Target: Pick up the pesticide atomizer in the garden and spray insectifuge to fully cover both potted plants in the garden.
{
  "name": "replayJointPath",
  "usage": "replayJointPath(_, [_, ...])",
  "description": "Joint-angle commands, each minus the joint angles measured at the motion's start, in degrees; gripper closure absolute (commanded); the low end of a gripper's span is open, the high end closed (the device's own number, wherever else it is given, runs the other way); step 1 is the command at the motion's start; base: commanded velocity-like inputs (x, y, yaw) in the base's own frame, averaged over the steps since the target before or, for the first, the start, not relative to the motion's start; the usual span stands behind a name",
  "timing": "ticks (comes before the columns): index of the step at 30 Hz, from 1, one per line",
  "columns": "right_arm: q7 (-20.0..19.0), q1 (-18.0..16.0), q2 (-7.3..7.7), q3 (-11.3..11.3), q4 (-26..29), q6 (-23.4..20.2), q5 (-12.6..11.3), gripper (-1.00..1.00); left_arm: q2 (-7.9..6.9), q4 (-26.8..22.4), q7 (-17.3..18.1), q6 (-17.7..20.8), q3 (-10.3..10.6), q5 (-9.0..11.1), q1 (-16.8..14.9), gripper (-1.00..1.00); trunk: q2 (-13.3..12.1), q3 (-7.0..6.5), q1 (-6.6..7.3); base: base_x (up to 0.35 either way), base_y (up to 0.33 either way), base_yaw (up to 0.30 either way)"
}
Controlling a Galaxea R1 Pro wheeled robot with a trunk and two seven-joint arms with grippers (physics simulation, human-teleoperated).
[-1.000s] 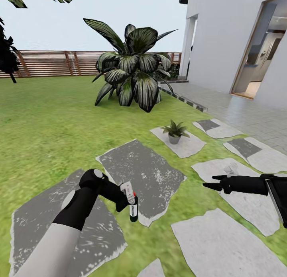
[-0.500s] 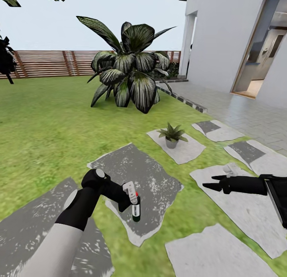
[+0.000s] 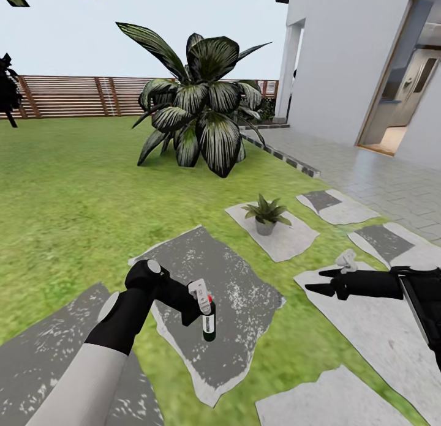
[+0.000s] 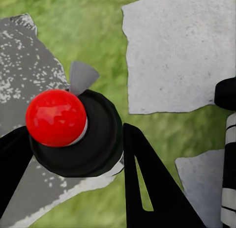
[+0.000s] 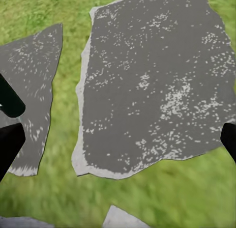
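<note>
Between the left claw's [image 3: 195, 303] fingers, the spray bottle [image 3: 207, 324] has its upper body partly hidden. Beyond the right claw [image 3: 318, 281], the second potted plant cannot be made out.

The left arm [image 3: 92, 365] has a pale grey, smooth tubular forearm that gives way to a matte black wrist section. A round grey cap [image 3: 153, 267] sits on the black joint housing at the wrist. The left gripper [image 4: 73, 154] has flat, tapered black fingers [image 4: 147, 184] with a slim triangular cut-out. The right arm [image 3: 422, 297] is black with a thin pale edge stripe, ending in the right gripper [image 3: 321, 281] with slender pointed black fingers.
</note>
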State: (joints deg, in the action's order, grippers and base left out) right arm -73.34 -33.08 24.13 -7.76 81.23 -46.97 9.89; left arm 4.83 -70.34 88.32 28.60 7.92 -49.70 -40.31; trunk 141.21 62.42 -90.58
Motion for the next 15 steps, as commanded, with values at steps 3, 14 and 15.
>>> replayJointPath(3, [-0.6,-0.1,-0.01,0.0,0.1,-0.4,0.6,1.00,0.01,-0.1,0.4,0.6,0.0,-0.4,0.0,1.00,0.0,0.05,0.01,0.007,0.000,0.000])
replayJointPath(14, [-0.6,-0.1,-0.93,2.2,0.2,-0.5,0.2,1.00,0.09,0.0,0.4,0.6,3.2,-0.4,0.0,1.00,0.0,0.05,0.01,0.000,0.000,0.000])
replayJointPath(15, [-0.6,-0.1,-1.74,4.2,0.2,-0.5,0.2,1.00,0.09,0.1,0.4,0.6,4.8,-0.3,0.0,1.00,0.0,0.05,0.01,0.000,0.000,0.000])
